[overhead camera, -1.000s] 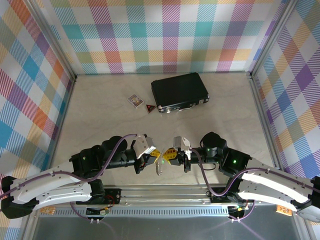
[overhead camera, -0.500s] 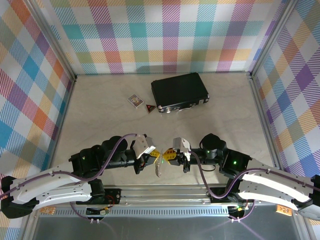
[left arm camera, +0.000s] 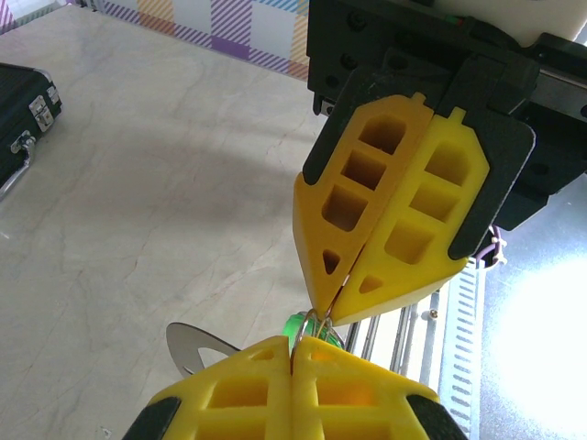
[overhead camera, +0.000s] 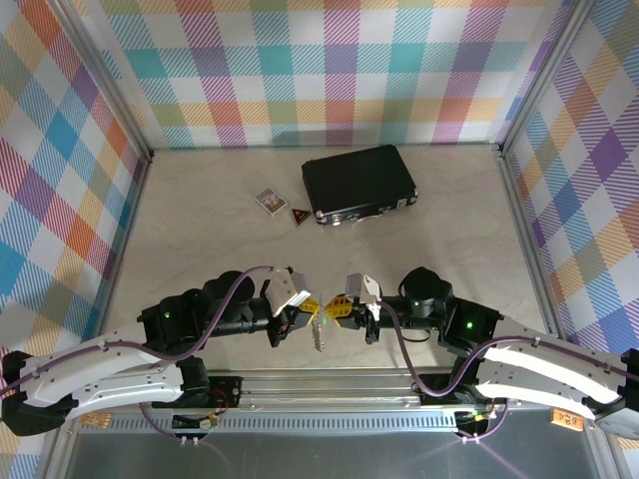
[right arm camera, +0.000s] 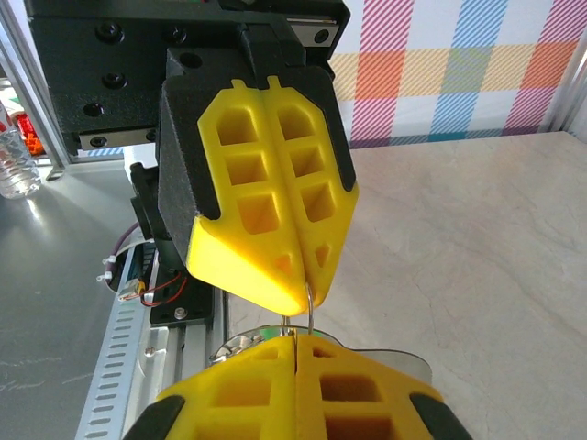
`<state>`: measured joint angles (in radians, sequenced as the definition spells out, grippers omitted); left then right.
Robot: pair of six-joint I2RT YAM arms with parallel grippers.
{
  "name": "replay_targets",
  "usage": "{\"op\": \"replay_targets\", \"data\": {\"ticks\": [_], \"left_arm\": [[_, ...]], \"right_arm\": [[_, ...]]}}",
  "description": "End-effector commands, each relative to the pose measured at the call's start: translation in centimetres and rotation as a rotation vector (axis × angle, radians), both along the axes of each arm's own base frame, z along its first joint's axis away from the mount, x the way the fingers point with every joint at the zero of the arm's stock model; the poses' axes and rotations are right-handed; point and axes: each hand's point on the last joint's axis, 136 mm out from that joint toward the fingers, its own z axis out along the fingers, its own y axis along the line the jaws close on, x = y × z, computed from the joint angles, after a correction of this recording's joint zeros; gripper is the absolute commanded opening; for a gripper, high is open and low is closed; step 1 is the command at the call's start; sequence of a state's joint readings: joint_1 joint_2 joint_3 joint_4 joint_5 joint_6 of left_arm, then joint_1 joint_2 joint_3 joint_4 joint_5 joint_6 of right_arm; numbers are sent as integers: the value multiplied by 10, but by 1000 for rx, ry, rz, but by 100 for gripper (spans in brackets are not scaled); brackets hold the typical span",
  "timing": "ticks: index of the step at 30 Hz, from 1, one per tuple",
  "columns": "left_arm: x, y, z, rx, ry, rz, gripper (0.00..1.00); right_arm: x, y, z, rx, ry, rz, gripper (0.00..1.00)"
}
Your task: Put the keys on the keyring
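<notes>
My left gripper [overhead camera: 312, 305] and right gripper [overhead camera: 333, 310] meet tip to tip just above the table's front edge, both shut. A thin wire loop [left arm camera: 316, 321] bridges the small gap between them and is pinched in both. In the left wrist view my own fingertips [left arm camera: 275, 353] are at the bottom and the right gripper's fingertips [left arm camera: 323, 275] point down at them. The key's green head [left arm camera: 295, 325] peeks out right behind the loop. The keyring's flat silvery body [left arm camera: 188, 346] hangs below the tips, also seen as keyring [right arm camera: 396, 356] and keyring [overhead camera: 319, 336].
A black case [overhead camera: 358, 184] lies at the back of the table. A small patterned card box [overhead camera: 270, 202] and a red triangular tag [overhead camera: 299, 215] sit just left of it. Checked walls close the left, right and back sides; the metal frame rail [overhead camera: 329, 379] runs right below the grippers.
The right gripper has stayed in place, and the hanging silvery piece has swung a little. Both grippers have stayed shut.
</notes>
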<state>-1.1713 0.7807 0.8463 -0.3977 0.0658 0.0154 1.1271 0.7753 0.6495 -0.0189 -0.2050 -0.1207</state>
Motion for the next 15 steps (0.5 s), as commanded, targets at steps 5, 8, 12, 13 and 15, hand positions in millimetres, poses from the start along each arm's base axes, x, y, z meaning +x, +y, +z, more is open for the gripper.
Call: {"op": "replay_targets", "data": {"ticks": [5,8,12,13,15], "left_arm": [[1,-2,10,-38,-4,12,0],[0,-2,10,-39,-2,7,0],[0,-3,10,-41,-2,5,0],[0,-2,10,-40,-3,4,0],[0,-2,10,-38,-1,4,0]], "right_arm": [[-13,4,22,72,-32,63,0],[-14,4,23,78,-32,67,0],[-15,4,24,80,-36,72,0],[-14,4,23,77,-35,72,0],[-14,5,22,77,-34,71,0]]}}
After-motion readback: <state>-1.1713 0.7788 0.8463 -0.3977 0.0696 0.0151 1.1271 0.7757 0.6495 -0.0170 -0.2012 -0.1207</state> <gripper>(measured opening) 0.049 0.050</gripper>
